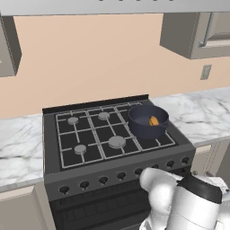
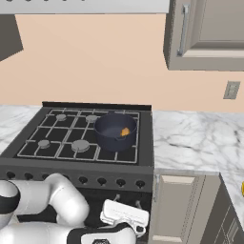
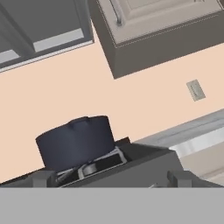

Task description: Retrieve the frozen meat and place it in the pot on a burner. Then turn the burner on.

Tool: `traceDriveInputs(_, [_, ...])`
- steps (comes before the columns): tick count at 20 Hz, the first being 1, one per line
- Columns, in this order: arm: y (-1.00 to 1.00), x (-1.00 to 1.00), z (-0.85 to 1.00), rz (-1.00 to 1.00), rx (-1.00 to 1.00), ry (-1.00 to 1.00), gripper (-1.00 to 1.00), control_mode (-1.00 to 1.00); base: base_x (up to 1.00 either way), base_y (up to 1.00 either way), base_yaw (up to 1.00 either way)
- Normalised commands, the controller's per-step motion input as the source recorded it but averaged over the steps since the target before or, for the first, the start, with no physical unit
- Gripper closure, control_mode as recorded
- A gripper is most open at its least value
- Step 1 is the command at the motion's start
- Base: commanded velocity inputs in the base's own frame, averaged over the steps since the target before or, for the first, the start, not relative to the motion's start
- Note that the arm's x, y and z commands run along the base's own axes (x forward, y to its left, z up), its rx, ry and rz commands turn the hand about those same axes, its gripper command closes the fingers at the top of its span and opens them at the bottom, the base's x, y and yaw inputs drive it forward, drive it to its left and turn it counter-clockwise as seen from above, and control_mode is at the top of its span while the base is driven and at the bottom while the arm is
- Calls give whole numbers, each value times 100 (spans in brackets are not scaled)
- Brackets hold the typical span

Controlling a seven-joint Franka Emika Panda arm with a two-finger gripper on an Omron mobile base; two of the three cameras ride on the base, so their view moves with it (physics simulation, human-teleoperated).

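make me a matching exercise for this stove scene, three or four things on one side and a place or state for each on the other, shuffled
Things:
1. frozen meat
2. pot
3. gripper
4. wall outlet

Places or states:
a. on the front right burner
b. on the wall above the counter
c. inside the pot
d. open, low in front of the stove knobs

Pairs: 1-c, 2-a, 3-d, 4-b

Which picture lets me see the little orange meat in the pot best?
The left base view: it looks down into the pot, so the frozen meat shows clearly against the dark inside. The right base view also shows it, smaller and near the rim. The hand view sees the pot's outside wall from low down.
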Motion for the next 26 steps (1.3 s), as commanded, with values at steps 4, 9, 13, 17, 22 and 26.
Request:
traceDriveInputs(4, [-16, 25, 0, 2, 0, 0, -100, -100, 0, 0, 0])
traceDriveInputs(9, [0, 43, 0, 11, -3, 0, -100, -100, 0, 0, 0])
traceDriveInputs(13, [-6, 36, -18, 13, -3, 1, -100, -100, 0, 0, 0])
traceDriveInputs(17, [-12, 24, -27, 9, -2, 0, -100, -100, 0, 0, 0])
traceDriveInputs(22, [-34, 0, -69, 0, -8, 0, -100, -100, 0, 0, 0])
traceDriveInputs(26, [-23, 2, -53, 0, -9, 0, -100, -100, 0, 0, 0])
